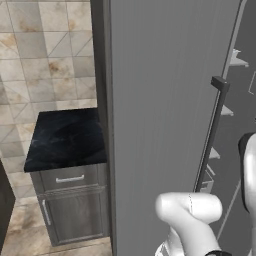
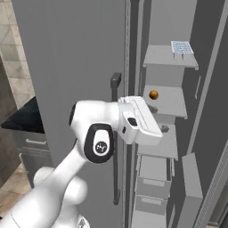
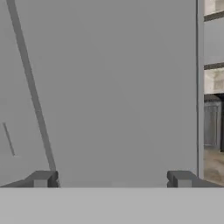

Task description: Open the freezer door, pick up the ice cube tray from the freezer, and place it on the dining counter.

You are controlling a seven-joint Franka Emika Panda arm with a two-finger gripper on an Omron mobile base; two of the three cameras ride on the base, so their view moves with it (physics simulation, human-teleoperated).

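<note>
The gripper stands with its jaws wide apart and holds nothing, facing a flat grey panel. The door is ajar beside it, the other, closed door's handle near the wrist. Deeper in the freezer, the tray lies on the top shelf (an orange ball sits below). Best to reach high, level, and straddle the tray's short side.

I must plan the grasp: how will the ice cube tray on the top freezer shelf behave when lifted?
The ice cube tray looks thin and small, so probably light. Its gridded shape suggests stiffness. It sits fully on the shelf, back from the front edge.
</note>
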